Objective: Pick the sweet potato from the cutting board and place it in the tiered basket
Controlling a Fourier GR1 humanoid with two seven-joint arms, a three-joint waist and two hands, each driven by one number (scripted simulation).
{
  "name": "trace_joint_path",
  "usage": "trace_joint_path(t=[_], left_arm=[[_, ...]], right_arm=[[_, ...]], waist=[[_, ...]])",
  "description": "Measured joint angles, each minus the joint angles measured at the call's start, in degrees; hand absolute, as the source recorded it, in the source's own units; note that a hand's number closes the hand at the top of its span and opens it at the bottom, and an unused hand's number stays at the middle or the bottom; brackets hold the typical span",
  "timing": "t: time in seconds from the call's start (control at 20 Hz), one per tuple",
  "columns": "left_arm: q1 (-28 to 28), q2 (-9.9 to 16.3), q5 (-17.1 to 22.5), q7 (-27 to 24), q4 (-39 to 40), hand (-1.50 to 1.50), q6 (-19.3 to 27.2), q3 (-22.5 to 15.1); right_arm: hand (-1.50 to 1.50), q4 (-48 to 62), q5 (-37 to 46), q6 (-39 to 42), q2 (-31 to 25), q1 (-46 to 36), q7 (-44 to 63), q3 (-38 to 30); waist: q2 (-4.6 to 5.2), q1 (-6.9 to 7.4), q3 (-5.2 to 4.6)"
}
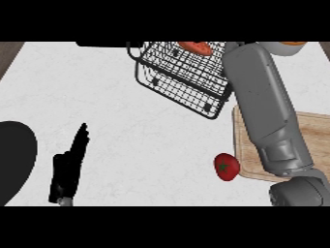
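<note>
**Q:** Item A, the sweet potato (194, 47): where is it, and how does it lie?

**A:** It is in the tiered basket (185, 85), at the far edge of the head view. Its long axis runs roughly left to right, and the right end dips slightly towards me. Which tier holds it I cannot tell. It looks orange-red and smooth, and it narrows at the ends. The view's upper edge cuts off its top.

**Q:** Item B, your hands?

**A:** My right forearm (263, 106) runs up past the basket's right side. My right hand is beyond the frame, so I cannot tell its state. My left hand (68, 169) rests low on the left, with straight fingers pointing away from me and nothing in it.

**Q:** Items C to E, the surroundings?

**A:** The cutting board (328, 140) lies under my right forearm. A red tomato (226, 166) with a green calyx sits just beside the board's left edge. A black plate (3, 162) lies at the far left, near my left hand.
</note>
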Motion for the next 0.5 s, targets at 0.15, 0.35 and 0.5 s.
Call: trace_joint_path(t=[0.15, 0.35, 0.5], left_arm=[[0.2, 0.1, 0.1, 0.2, -0.2, 0.00, -0.1, 0.0], [0.2, 0.6, 0.8, -0.8, 0.8, 0.00, -0.6, 1.2], [0.6, 0.3, 0.4, -0.1, 0.3, 0.00, 0.1, 1.1]], right_arm=[[-1.50, 0.5, -4.6, -3.7, 0.0, -0.1, -4.1, -1.8], [-1.50, -2.7, -6.1, -9.0, -0.7, 0.6, -7.1, -2.9], [-1.50, -6.1, -5.0, -12.7, -2.9, 1.6, -5.3, -3.6]], waist=[[-0.09, -0.04, 0.02], [-0.22, -0.80, 0.11], [-0.48, -1.59, 0.11]])
